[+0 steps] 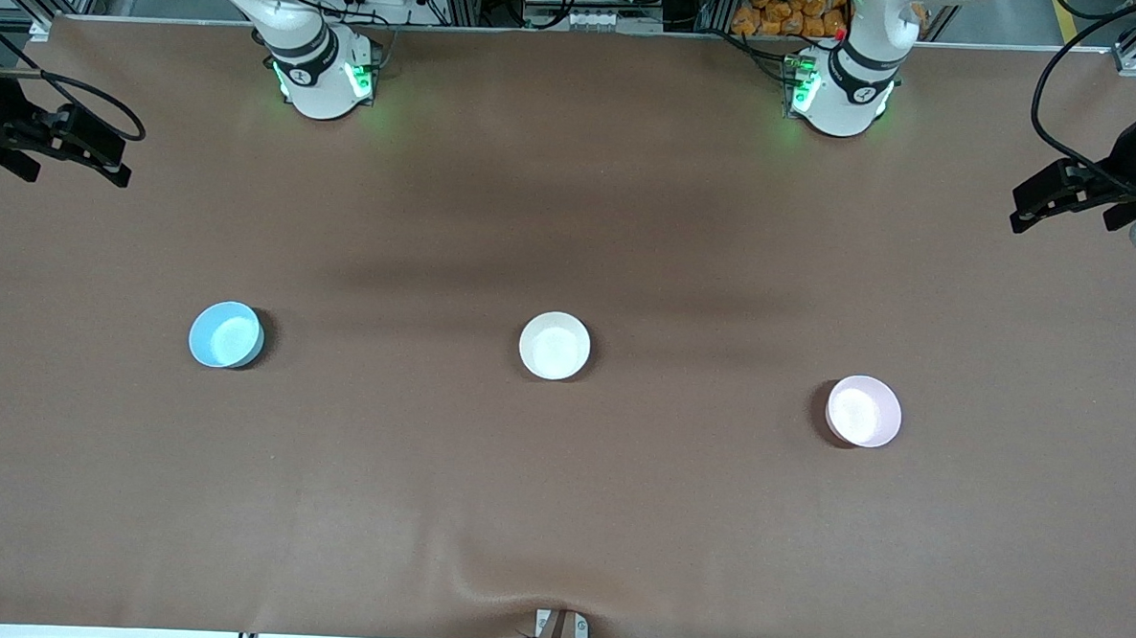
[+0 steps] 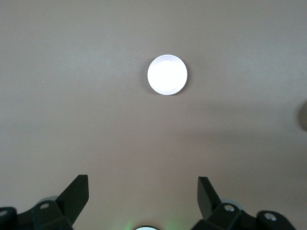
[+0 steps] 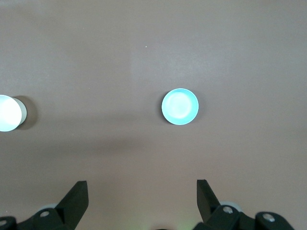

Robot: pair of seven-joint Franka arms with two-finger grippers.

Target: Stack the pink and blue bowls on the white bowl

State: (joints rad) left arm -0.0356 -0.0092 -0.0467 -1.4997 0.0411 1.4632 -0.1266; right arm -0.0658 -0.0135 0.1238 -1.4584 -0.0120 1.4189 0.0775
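The pale pink bowl [image 1: 863, 411] sits toward the left arm's end of the table. It looks washed out in the left wrist view [image 2: 167, 74]. The white bowl [image 1: 554, 345] sits mid-table and shows at the edge of the right wrist view [image 3: 8, 112]. The sky blue bowl [image 1: 227, 335] sits toward the right arm's end and also shows in the right wrist view [image 3: 180, 106]. My left gripper [image 1: 1048, 201] [image 2: 143, 191] hangs open and empty, high over the left arm's end of the table. My right gripper [image 1: 96, 150] [image 3: 142, 191] hangs open and empty, high over the right arm's end.
The three bowls stand apart on a brown table cover [image 1: 560, 510], all upright and empty. The two arm bases [image 1: 320, 68] [image 1: 842, 91] stand along the edge farthest from the front camera. A small bracket [image 1: 559, 630] sits at the nearest edge.
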